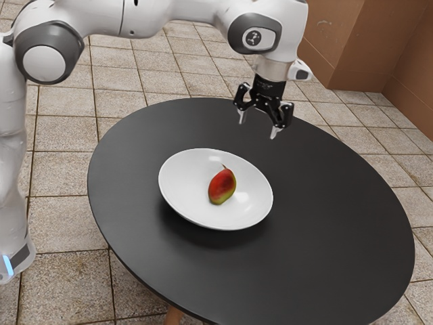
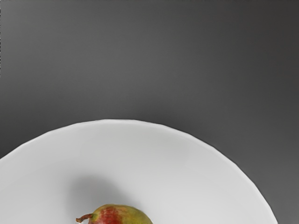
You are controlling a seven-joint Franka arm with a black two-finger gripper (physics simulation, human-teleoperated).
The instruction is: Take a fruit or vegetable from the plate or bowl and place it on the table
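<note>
Gripper [image 1: 258, 126], upper right of centre in the exterior view: fingers apart, nothing between them. Mango [image 1: 222, 187], near centre, inside the white bowl [image 1: 186, 179] on the dark table [image 1: 325, 223]. Advisable: align overhead, descend upright, close across the narrower girth. The exterior view gives the whole fruit; the wrist view adds a shadow [image 2: 91, 186], apparently the fruit's.

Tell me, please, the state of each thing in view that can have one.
Gripper: jaws apart, nothing between them, raised.
Mango: whole, stem on, ungrasped.
Bowl: right side up, mango inside.
Table: upright, bowl on it.
Arm: bent, reaching over the table.
</note>
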